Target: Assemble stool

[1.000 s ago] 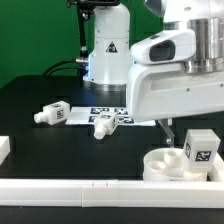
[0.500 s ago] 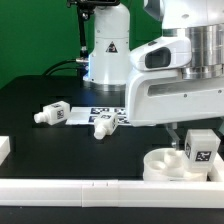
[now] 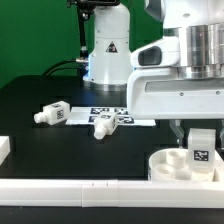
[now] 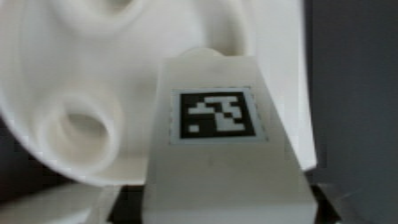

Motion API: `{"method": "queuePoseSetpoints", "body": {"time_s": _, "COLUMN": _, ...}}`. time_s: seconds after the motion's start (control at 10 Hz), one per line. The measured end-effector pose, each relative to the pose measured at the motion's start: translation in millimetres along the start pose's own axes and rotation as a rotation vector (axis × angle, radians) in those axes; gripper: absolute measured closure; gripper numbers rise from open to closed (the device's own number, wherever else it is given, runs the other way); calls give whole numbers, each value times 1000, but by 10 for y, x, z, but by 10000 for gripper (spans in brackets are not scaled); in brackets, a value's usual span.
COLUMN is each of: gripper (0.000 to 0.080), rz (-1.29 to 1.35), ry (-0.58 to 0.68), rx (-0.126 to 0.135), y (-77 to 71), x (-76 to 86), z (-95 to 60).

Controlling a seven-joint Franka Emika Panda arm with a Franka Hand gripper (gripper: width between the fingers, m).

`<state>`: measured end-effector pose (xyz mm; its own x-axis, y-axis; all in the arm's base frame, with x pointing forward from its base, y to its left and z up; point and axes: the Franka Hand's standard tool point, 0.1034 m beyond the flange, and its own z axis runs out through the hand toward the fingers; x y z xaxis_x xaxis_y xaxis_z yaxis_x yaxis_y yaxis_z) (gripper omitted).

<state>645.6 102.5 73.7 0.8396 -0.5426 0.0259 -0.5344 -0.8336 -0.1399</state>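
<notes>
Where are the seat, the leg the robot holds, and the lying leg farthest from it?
seat (image 3: 158, 165), exterior view, outer rim.
held leg (image 3: 201, 150), exterior view, tagged face.
loose leg (image 3: 55, 113), exterior view, tagged middle.

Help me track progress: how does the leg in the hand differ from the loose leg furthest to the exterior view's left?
The held leg stands upright at the round seat; the loose leg lies on its side on the black table. The hand is shut on the held leg; nothing touches the loose leg. Both are short, white and carry a black-and-white square tag.
</notes>
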Motion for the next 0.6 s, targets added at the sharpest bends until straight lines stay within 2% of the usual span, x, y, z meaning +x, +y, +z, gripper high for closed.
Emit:
{"method": "queuePoseSetpoints", "body": {"time_s": 0.1, "gripper": 466, "rz": 193, "ry": -3, "rx": -6, "y": 37, "x": 7, "z": 8}}
{"method": "queuePoseSetpoints", "body": {"time_s": 0.2, "gripper": 466, "rz": 254, "ry": -5, "rx": -2, "y": 52, "x": 18, "z": 5}}
{"method": "queuePoseSetpoints", "body": {"time_s": 0.6, "gripper": 465, "rz": 472, "ry": -9, "rx": -10, "y": 68, "x": 5, "z": 10}}
